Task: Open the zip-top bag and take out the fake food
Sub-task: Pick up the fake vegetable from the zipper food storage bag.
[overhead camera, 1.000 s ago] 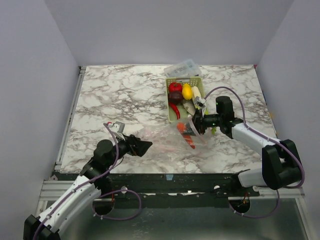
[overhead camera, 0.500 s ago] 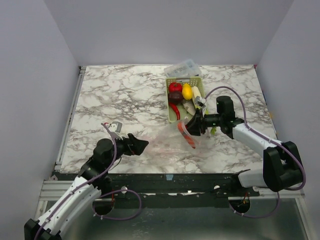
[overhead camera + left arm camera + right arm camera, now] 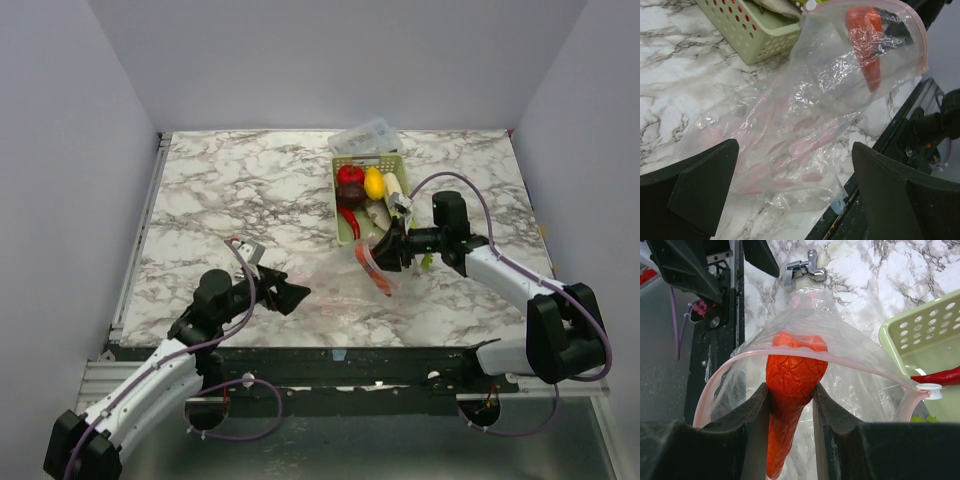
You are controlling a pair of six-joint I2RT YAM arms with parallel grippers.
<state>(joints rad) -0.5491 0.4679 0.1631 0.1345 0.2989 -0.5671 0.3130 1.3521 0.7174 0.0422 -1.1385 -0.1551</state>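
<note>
Over the last second my left arm has swung in a little, so that the left gripper now sits at the closed end of the zip-top bag. The right gripper has stayed in place. The bag lies on the marble table near the front edge, just beside the basket. Its mouth is open and its pinkish zip strip arches over my right fingers. The right pincer reaches in through that mouth and pinches the orange carrot across its thick end. The left pincer is spread as wide as it goes and holds nothing, with the bag's bottom between its fingers but untouched. I judge the bag-opening done and the emptying on its last piece. Next I want to draw the carrot straight back out under the strip and over to the basket. Since nothing pins the bag, I would first close the left fingers on its bottom so it does not drag along. By my count there is one bag, one carrot inside it with no other piece I can see, and one basket. The basket holds one red round fruit, one lemon, one dark beet, one red chili and what looks like one pale leek. One clear box stands behind the basket.
</note>
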